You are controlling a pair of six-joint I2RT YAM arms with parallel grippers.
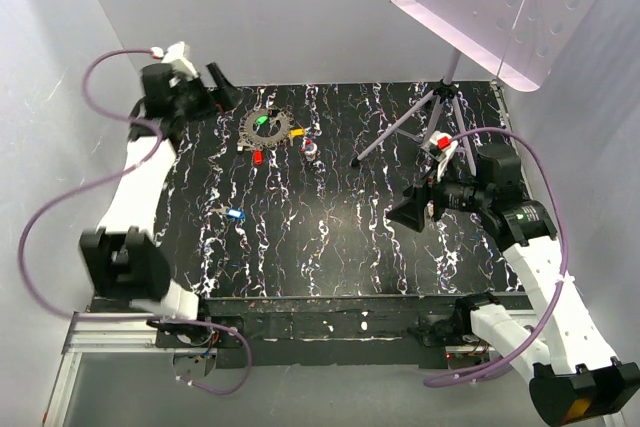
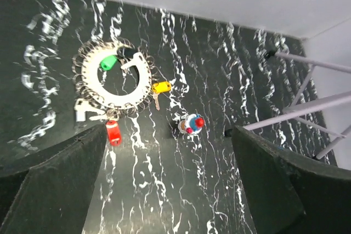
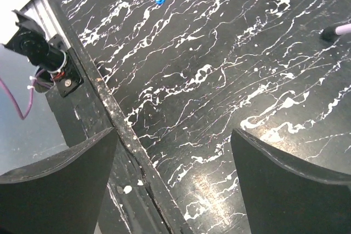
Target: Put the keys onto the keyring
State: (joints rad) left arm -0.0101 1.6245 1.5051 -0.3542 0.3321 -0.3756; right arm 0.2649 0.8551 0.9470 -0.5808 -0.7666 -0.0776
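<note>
Overhead view of a black marbled table (image 1: 380,267). At upper left lies the flat, toothed keyring (image 1: 247,130), with the green key (image 1: 262,120) inside its hole, the yellow key (image 1: 296,132) just to its right and the red key (image 1: 257,157) just below. The blue key (image 1: 236,214) sits apart, nearer the frame's middle. The left jaws and right jaws are spread, holding nothing. The keys look light, stiff and likely to skid, so pinch the plastic heads. The thin ring seems best gripped by its rim.
</note>
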